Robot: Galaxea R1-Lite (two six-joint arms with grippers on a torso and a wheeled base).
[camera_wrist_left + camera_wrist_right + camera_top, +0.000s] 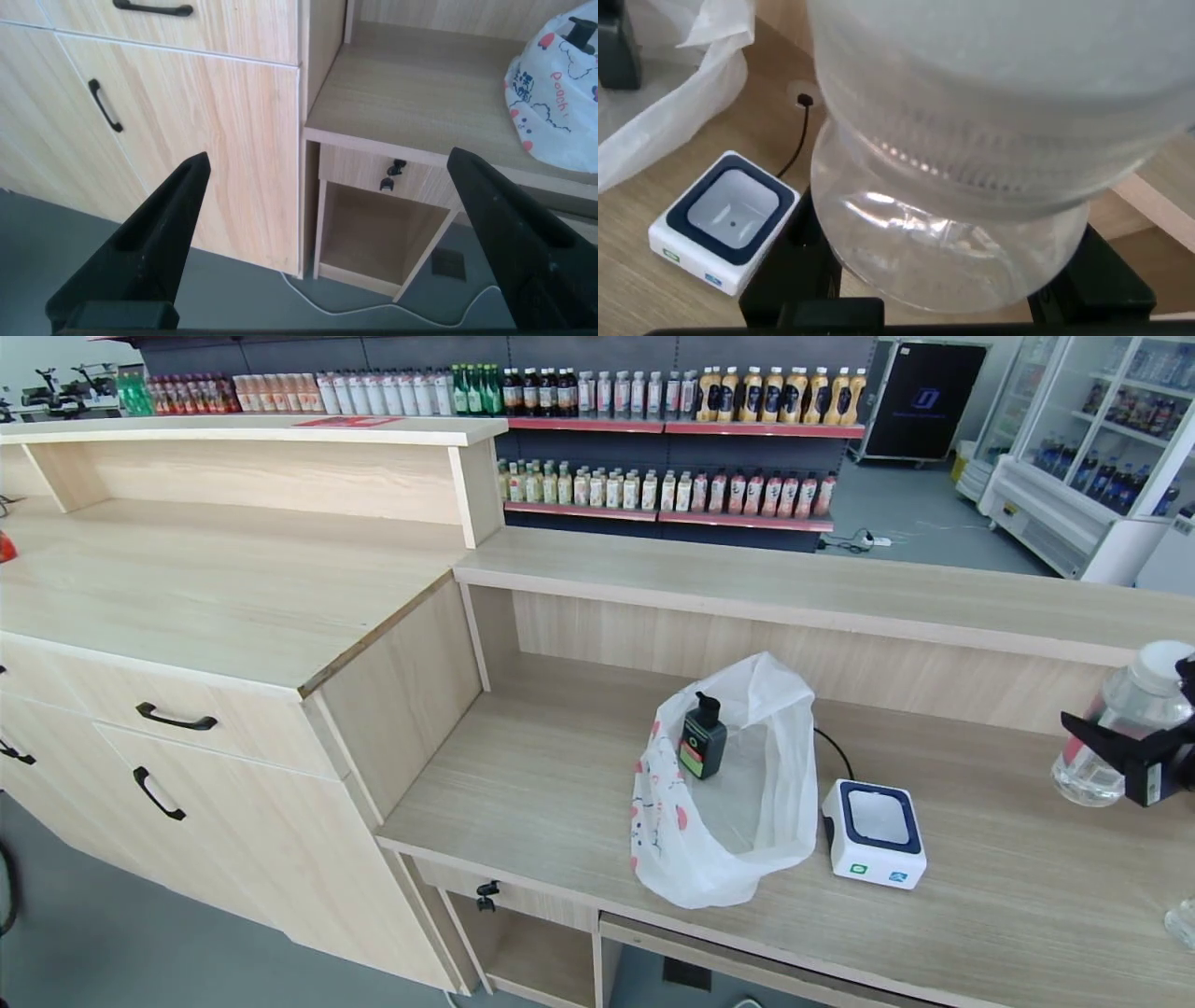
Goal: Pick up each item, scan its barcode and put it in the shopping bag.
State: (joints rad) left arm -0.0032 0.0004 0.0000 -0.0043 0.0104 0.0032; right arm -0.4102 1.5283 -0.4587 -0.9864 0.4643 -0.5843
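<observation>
A clear plastic bottle (pixel 1120 723) with a white cap hangs above the counter's right end, and my right gripper (pixel 1134 756) is shut on it. In the right wrist view the bottle (pixel 971 187) looms close, with the white scanner (pixel 724 219) to its left. The scanner (pixel 875 831) has a blue-rimmed window and sits on the counter just right of the white shopping bag (pixel 738 803). A dark pump bottle (pixel 702 737) stands inside the open bag. My left gripper (pixel 327 233) is open, held up in front of the cabinet, with nothing between its fingers.
A raised wooden ledge (pixel 840 588) runs behind the low counter (pixel 560 784). A taller counter with drawers (pixel 187 607) stands to the left. The scanner's cable (pixel 836 751) trails back behind the bag. Another clear item (pixel 1182 922) pokes in at the right edge.
</observation>
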